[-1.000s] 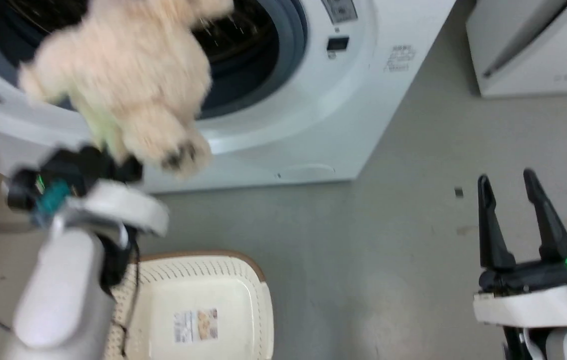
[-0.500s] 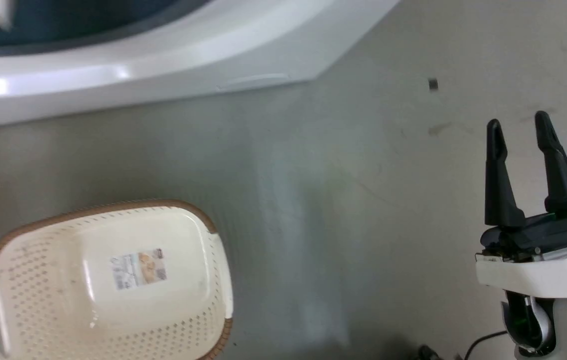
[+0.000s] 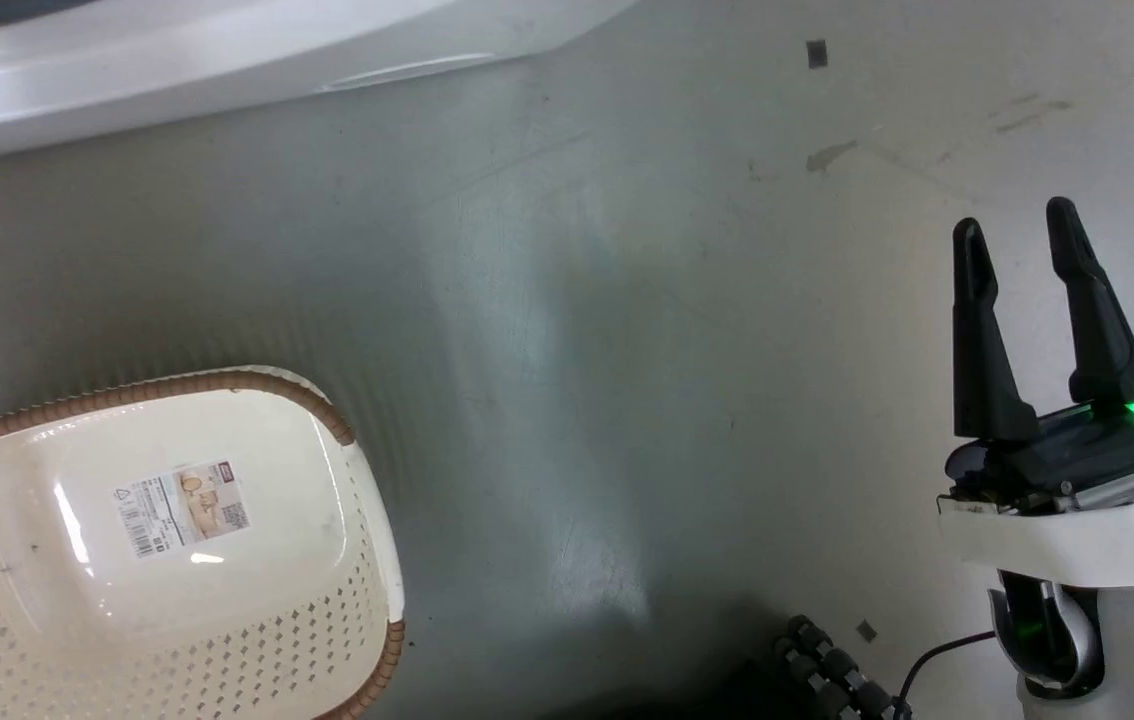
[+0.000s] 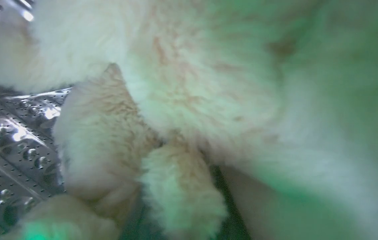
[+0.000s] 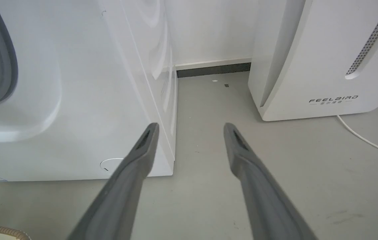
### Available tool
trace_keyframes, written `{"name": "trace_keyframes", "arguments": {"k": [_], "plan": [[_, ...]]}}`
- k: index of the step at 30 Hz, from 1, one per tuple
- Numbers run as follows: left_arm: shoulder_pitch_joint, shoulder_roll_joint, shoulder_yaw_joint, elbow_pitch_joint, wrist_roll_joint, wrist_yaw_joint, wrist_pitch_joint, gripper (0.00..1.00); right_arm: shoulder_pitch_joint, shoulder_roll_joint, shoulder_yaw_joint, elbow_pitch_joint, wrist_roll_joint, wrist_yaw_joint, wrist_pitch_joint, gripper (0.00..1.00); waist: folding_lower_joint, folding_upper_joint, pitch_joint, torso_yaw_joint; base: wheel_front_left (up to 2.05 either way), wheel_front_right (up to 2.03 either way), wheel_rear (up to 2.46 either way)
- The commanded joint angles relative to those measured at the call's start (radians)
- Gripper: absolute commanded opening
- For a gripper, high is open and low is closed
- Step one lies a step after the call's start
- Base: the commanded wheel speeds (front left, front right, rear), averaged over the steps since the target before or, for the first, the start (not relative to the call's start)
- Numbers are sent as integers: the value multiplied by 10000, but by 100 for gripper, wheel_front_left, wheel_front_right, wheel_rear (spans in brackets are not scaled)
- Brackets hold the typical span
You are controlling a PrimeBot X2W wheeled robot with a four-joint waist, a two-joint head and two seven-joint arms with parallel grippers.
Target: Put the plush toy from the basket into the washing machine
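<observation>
Head view: the lower front edge of the large white front-loading washing machine [image 3: 227, 60] runs across the top left. The cream-white perforated plastic basket [image 3: 127, 395] with its brown woven-look rim sits at the lower left, a paper label on its bare bottom. A broad stretch of grey floor [image 3: 577, 350] lies open between it and the right gripper [image 3: 1015, 218], whose two dark fingers stand parted around nothing. A black ribbed cable [image 3: 827, 665] lies at the bottom edge.

Left wrist view: the fluffy cream-beige plush toy [image 4: 189, 83] crowds the lens inside the machine, its limbs against the shiny perforated steel drum [image 4: 9, 133]. Fur hides the left gripper's fingers, so whether they clamp it cannot be told.

Right wrist view: the spread fingers frame an open floor lane between the washer's corner and a plain white appliance [image 5: 309, 50], ending at the dark skirting [image 5: 214, 70]. A thin white cord [image 5: 369, 141] trails on the right.
</observation>
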Motion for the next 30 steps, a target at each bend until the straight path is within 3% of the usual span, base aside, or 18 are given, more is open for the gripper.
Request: {"name": "trace_keyframes", "arguments": {"k": [1,6,7,8,13,21,30], "plan": [[-28,124,-46,193,-34,-13,83,0,-190,-2,-3,-27,38,-9,-44,100,-1,0,64,-18,0,0,0],[-277,139,-254,636,-283,-15,-536,0,-275,-2,-6,15,45,-9,-44,100,-1,0,70,27,0,0,0],[-270,111,-328,715,-287,-15,-738,40,-301,-2,-21,26,40,-9,-44,100,-1,0,19,56,0,0,0],[-243,59,-369,810,-313,-15,-950,100,-317,-2,-59,39,36,-9,-44,100,-1,0,-61,100,0,0,0],[253,-462,-446,1411,-552,70,-2114,100,-264,-2,-333,304,-215,-9,-44,100,-1,0,-863,507,0,0,0],[1982,-1749,-135,2135,-1586,147,-4210,100,294,-2,-847,794,-916,-9,-44,100,-1,0,-2993,1560,0,0,0],[4588,-2370,135,1936,-2416,142,-5907,100,1153,-2,-910,1106,-1379,-9,-44,100,-1,0,-5308,2420,0,0,0]]}}
